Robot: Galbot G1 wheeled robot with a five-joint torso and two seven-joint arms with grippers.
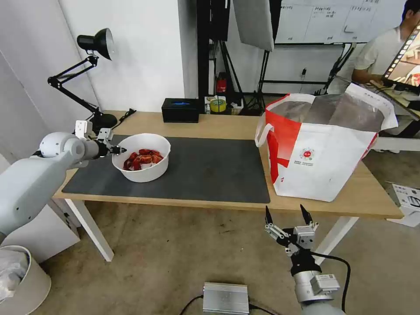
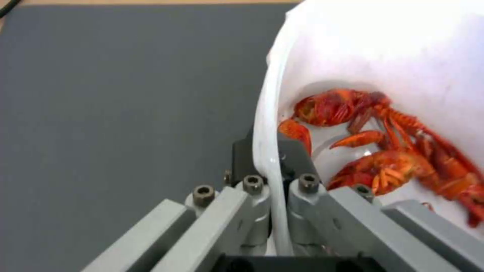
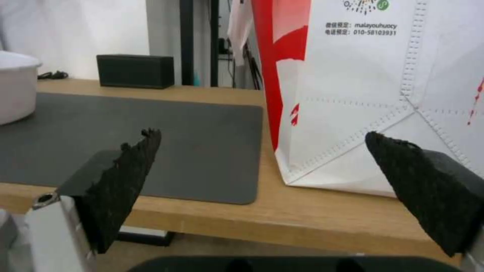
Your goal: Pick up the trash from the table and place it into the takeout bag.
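Where the dark grey mat (image 1: 205, 170) nears the left end of the table (image 1: 227, 124), we record one white round bowl (image 1: 142, 173), upright, mouth up, holding red crayfish scraps (image 1: 142, 158). Being round, it shows us no long axis. The left gripper (image 1: 117, 150) is at its left rim: in the left wrist view the thin white wall (image 2: 267, 151) runs between the two fingers (image 2: 297, 155), one inside the bowl, one outside, clamped on the rim.

Next we list the takeout bag (image 1: 323, 166), white and red, standing upright on the right part of the table, well apart from the bowl, mouth open upward and showing silvery lining. A white loop handle (image 1: 262, 131) hangs on its left side. Its front carries a small round red logo (image 1: 307, 154); in the right wrist view we read under it "malayouhuocy" and "010-58103931" (image 3: 368, 29), beside Chinese characters too small for us to make out.

Our right gripper (image 1: 286, 218) is held just off the table's front edge, higher than the table top, in front of the bag, black fingertips (image 3: 126, 177) spread wide with nothing between them.

Further items: black box (image 1: 180, 109) at the table's back edge; black desk lamp (image 1: 94, 43) at its far left corner.
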